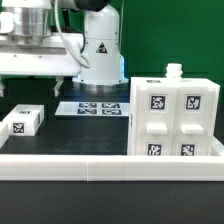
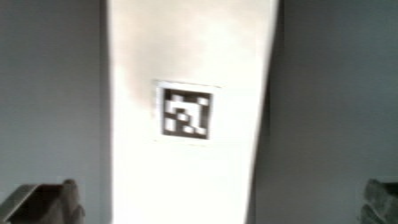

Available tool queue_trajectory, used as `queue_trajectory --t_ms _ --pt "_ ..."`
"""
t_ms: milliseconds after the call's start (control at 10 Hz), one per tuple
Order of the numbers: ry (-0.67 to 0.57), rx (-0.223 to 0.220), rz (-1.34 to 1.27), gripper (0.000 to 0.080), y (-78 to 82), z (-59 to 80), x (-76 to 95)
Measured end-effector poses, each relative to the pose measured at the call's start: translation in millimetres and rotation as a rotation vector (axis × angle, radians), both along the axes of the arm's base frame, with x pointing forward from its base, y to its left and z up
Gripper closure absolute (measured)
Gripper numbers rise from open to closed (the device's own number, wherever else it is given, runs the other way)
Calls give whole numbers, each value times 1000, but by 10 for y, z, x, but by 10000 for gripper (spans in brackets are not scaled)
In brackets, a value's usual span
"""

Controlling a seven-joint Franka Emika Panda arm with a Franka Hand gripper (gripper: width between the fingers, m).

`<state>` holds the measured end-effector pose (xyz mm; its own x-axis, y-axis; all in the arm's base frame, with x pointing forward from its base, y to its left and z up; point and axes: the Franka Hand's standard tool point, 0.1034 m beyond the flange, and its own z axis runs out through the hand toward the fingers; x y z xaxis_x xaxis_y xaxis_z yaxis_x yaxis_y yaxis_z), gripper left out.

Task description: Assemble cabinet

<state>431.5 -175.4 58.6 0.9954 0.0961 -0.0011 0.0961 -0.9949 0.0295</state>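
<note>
The cabinet (image 1: 175, 118), a large white box with four small tagged panels on its near face, stands upright at the exterior view's right with a small white knob on top. My gripper (image 2: 222, 205) is open, its dark fingertips (image 2: 50, 203) far apart at the edges of the wrist view. Between and below them lies a long white panel (image 2: 192, 110) with one black-and-white tag; nothing is gripped. In the exterior view my hand (image 1: 35, 25) is at the upper left above a long white piece (image 1: 40, 62); its fingertips show there.
A small white tagged block (image 1: 22, 121) lies on the dark table at the exterior view's left. The marker board (image 1: 95, 108) lies flat behind the middle, before the robot base (image 1: 98, 55). A white rail (image 1: 110, 165) runs along the front edge.
</note>
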Motion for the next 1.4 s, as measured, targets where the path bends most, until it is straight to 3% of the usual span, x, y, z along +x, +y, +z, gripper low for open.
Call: queue_trajectory --t_ms 300,900,1300,1400 --pt "12 -6 18 2 -98 -109 -67" --pt "35 -24 28 2 -117 -402 -183" --pt "38 -29 32 2 -111 -467 -205" --pt "38 -29 34 98 -102 -466 -201"
